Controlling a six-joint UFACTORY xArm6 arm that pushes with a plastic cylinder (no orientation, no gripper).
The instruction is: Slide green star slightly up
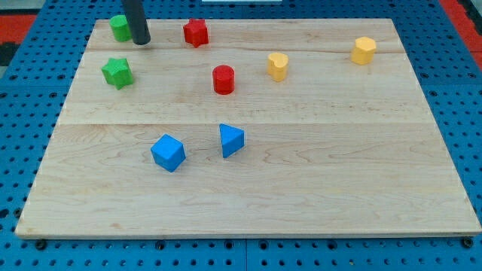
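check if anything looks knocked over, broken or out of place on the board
Nothing stands out. All eight blocks sit flat and apart on the wooden board, none damaged. My tip rests beside the green block at the view's top left, above the green star, not touching the star.

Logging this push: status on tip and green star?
My tip at the view's top left, beside the green round block. Green star block below it, untouched. Tip and green round block sit in the star's upward path.
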